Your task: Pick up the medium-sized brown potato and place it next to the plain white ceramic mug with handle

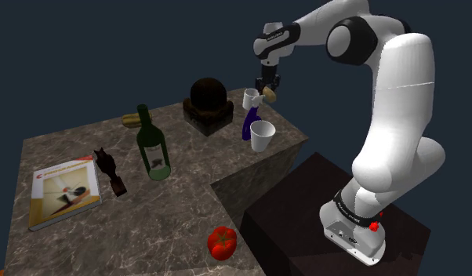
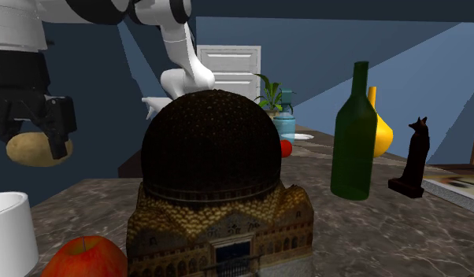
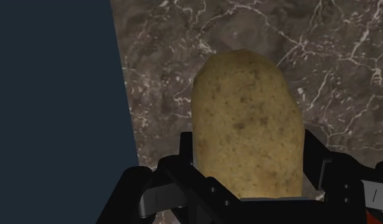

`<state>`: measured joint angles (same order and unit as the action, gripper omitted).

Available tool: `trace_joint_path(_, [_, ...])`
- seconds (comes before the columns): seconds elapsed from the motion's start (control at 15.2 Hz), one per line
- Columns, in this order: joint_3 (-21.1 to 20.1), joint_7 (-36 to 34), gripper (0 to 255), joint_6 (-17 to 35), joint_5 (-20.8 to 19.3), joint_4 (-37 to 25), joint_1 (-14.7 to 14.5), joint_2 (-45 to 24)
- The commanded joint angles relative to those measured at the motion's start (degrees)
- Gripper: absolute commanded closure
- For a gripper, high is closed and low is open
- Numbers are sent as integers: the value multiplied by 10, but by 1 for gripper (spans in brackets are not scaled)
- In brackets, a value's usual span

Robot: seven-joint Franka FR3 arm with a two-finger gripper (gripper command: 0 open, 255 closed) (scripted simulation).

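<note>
A brown speckled potato [image 3: 247, 121] is clasped between my black fingers [image 3: 177, 159], so my gripper [image 3: 250, 168] is shut on it. In the shoulder view the gripper [image 1: 268, 91] holds the potato [image 1: 270, 96] in the air above the far corner of the marble counter [image 1: 172, 212]. It hangs just right of a white mug [image 1: 250, 98]. In the second exterior view the gripper [image 2: 35, 138] and the potato [image 2: 32, 149] hang at the left, above a white vessel [image 2: 9, 232] whose handle is hidden.
A tapered white cup [image 1: 262, 135] and a dark blue object [image 1: 246, 125] stand near the counter's right edge. A domed building model [image 1: 207, 100], green bottle [image 1: 154, 145], black cat figure [image 1: 110, 172], book [image 1: 64, 192] and red fruit [image 1: 222, 241] share the counter. An apple [image 2: 82, 256] lies by the model.
</note>
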<state>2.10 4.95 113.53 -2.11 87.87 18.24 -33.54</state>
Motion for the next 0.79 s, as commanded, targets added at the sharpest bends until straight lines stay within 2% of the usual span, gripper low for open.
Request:
trace_joint_path(0.0, [0, -1, 255, 13, 0, 7, 0, -6])
trace_joint_path(0.73, [0, -3, 255, 73, 0, 21, 1, -52])
